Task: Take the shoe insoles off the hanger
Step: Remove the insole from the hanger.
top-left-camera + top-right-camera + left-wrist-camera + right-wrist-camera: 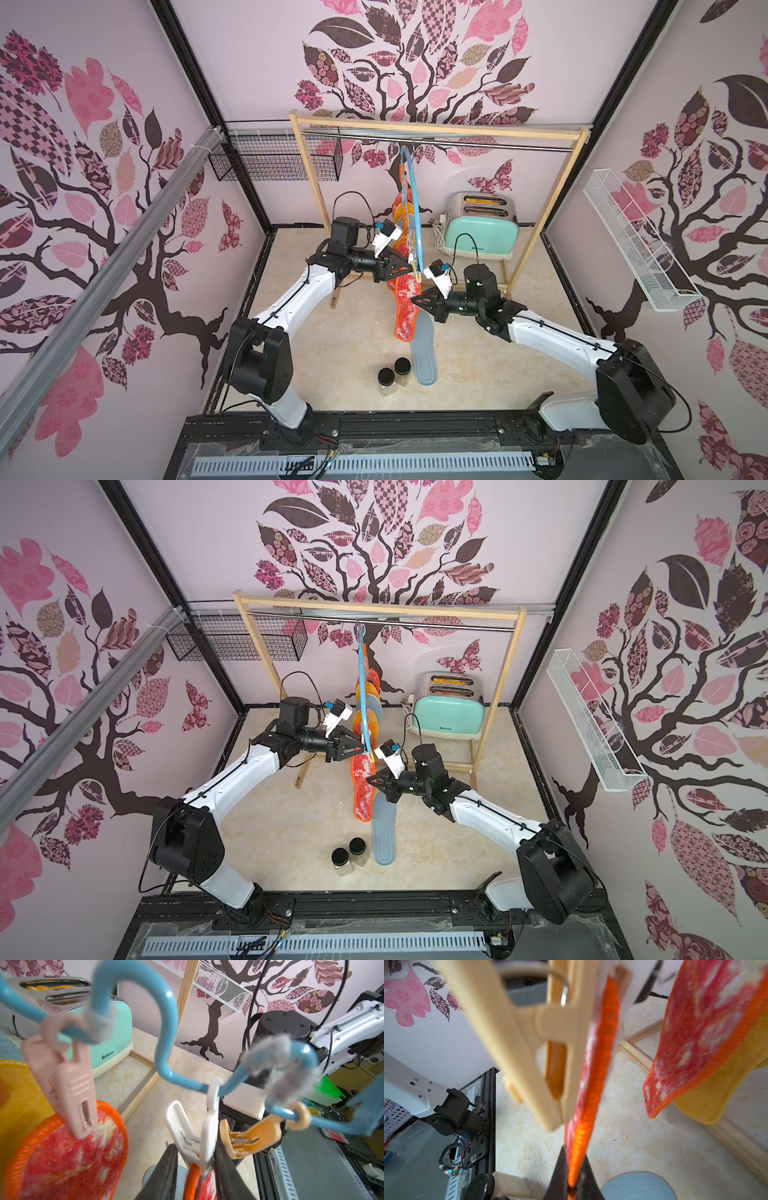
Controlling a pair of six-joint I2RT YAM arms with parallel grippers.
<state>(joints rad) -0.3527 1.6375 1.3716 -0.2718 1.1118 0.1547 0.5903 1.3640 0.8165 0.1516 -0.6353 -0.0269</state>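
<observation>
The left hand (404,270) is reaching in at the light blue hanger (419,224), its fingers (164,1174) standing on either side of a white clothespin (208,1124). Whether they are squeezing it, I cannot tell. That pin is biting the top of a red-white mottled insole (405,311), which is hanging edge-on below the arc. The other clipped insoles (400,212) are dangling behind it. A grey-blue insole (424,361) is lying flat on the tabletop (332,332). The right hand (415,300) is pinching the mottled insole's orange edge, clamped tight.
</observation>
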